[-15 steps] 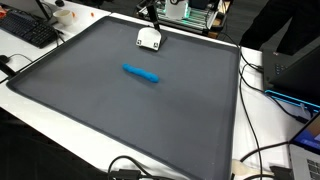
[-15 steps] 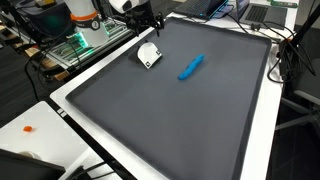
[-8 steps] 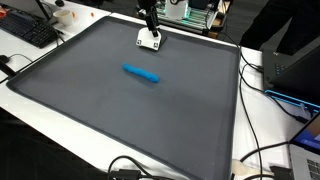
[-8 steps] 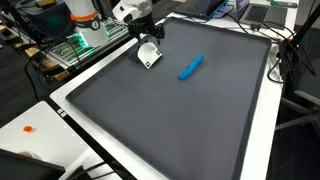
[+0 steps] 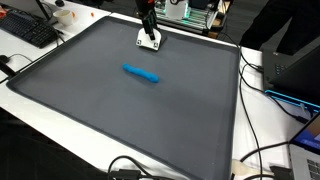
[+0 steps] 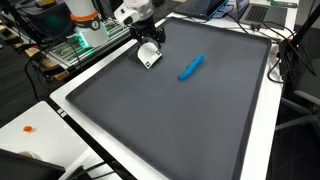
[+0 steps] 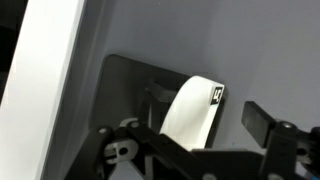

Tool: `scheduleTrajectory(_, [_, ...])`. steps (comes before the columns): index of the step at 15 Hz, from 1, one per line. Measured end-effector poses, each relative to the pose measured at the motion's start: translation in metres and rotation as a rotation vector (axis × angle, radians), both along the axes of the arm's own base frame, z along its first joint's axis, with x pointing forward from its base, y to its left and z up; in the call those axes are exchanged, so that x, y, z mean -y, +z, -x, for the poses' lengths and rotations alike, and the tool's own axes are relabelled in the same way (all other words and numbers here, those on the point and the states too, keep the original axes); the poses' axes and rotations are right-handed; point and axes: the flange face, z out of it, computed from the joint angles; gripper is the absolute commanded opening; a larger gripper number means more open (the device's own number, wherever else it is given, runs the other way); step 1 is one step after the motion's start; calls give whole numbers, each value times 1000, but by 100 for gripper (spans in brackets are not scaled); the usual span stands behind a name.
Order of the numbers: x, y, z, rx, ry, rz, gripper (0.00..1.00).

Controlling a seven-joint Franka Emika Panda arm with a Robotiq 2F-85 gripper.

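A small white object (image 5: 151, 42) with a black square mark lies near the far edge of a dark grey mat (image 5: 120, 110). It shows in both exterior views (image 6: 148, 58) and in the wrist view (image 7: 190, 110). My gripper (image 5: 148, 33) is right above it, also seen in an exterior view (image 6: 151, 43). In the wrist view the jaws (image 7: 205, 125) are open and stand on either side of the white object, with a gap between it and the right finger. A blue marker-like stick (image 5: 141, 73) lies apart, nearer the mat's middle (image 6: 190, 67).
The mat lies on a white table (image 5: 265, 130). A keyboard (image 5: 28, 28) is at one corner. Cables (image 5: 262, 150) trail along the table edge. Electronics (image 6: 80, 45) stand behind the arm, and laptops (image 6: 255, 12) sit past the mat.
My gripper has come down from above the mat's edge onto the white object, and its jaws now straddle it. The blue stick has not moved.
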Motion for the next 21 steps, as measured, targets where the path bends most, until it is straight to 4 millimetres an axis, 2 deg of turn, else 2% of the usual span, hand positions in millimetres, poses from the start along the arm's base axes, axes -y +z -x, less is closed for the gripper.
scheduleTrajectory(5, [-1, 0, -3, 19, -27, 14, 34])
scheduleTrajectory(6, [-1, 0, -3, 21, -31, 16, 20])
scheduleTrajectory(7, [-2, 0, -4, 22, -35, 17, 12])
scheduleTrajectory(8, [-2, 0, -4, 23, -40, 18, 10])
scheduleTrajectory(9, [-2, 1, -4, 27, -43, 19, 1])
scheduleTrajectory(19, [-4, 9, -14, 60, -89, 30, 1])
scheduleTrajectory(21, [-6, 15, -18, 76, -81, 37, 1])
